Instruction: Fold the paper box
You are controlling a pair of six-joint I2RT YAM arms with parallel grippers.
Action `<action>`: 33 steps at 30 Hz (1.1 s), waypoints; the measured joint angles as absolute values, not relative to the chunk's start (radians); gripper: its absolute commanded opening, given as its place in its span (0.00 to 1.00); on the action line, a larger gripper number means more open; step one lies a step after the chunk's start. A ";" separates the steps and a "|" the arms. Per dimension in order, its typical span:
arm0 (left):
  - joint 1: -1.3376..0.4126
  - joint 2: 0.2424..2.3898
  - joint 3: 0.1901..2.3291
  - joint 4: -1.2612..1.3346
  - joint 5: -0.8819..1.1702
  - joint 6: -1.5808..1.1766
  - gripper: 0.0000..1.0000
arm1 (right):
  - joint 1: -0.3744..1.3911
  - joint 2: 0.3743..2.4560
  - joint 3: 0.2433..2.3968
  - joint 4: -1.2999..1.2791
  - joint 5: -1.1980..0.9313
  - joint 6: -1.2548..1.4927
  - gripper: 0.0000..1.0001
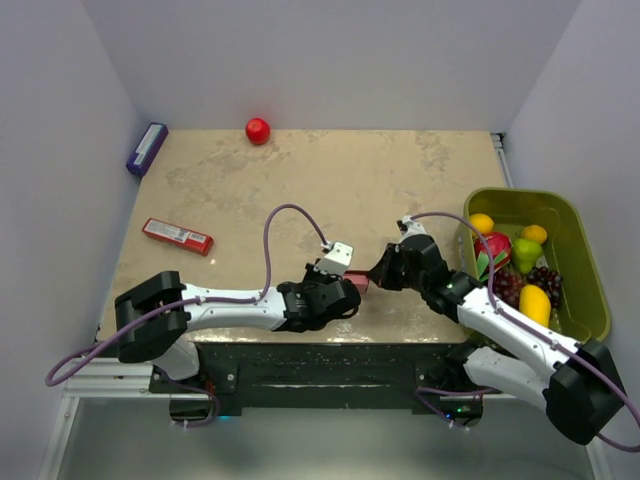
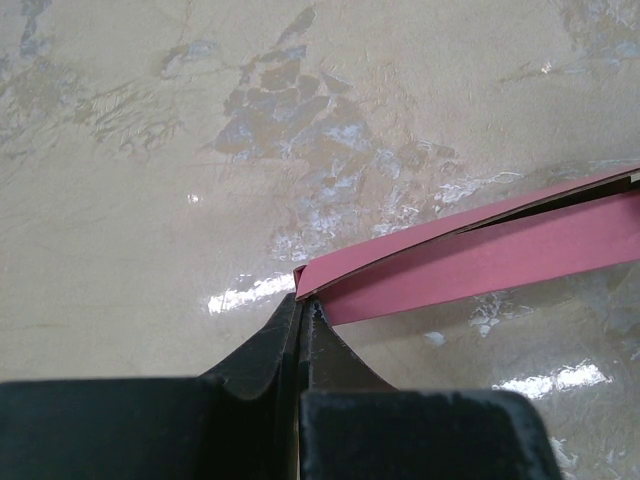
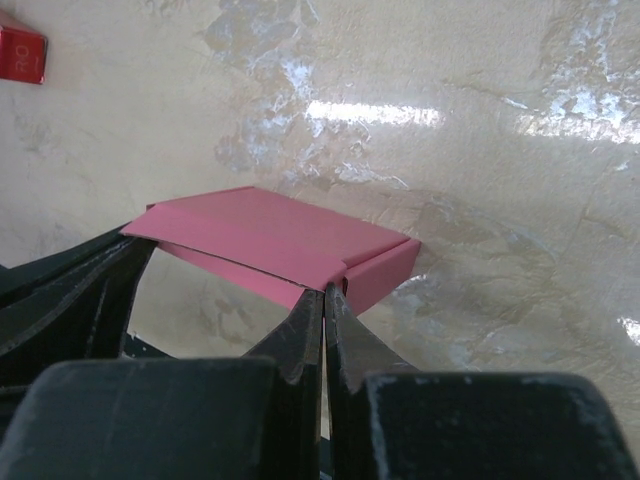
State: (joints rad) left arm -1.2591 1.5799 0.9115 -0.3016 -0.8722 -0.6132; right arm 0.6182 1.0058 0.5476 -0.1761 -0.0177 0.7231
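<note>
From above, the small pink thin-card paper box [image 1: 359, 285] sits near the front edge of the beige marbled worktop [image 1: 380, 180]. It is held between the left hand [image 1: 343, 293] and the right hand [image 1: 384, 272], and a narrow red bar-shaped packet [image 1: 177, 236] lies well apart to the left. The left wrist camera shows the left hand's fingers pressed together, pinching one corner of the box. The right wrist camera shows the right hand's fingers likewise pressed together, pinching the near edge of the partly folded box's top flap.
</note>
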 measured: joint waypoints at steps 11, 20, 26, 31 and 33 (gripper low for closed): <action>-1.262 1.582 0.912 -0.297 -0.872 -0.613 0.00 | 0.628 0.990 0.548 -0.202 0.004 0.666 0.00; -1.263 1.591 0.919 -0.296 -0.876 -0.611 0.00 | 0.628 1.001 0.547 -0.187 0.016 0.665 0.00; -1.263 1.596 0.924 -0.296 -0.879 -0.609 0.00 | 0.630 1.017 0.547 -0.168 0.043 0.659 0.00; -1.263 1.598 0.925 -0.295 -0.880 -0.609 0.00 | 0.654 1.028 0.548 -0.157 0.092 0.646 0.00; -1.263 1.598 0.926 -0.295 -0.880 -0.609 0.00 | 0.675 1.030 0.552 -0.162 0.123 0.640 0.00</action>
State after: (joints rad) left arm -1.2629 1.5978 0.9257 -0.2955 -0.8803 -0.6090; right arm 0.6754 1.0302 0.5522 -0.1616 0.1234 0.6395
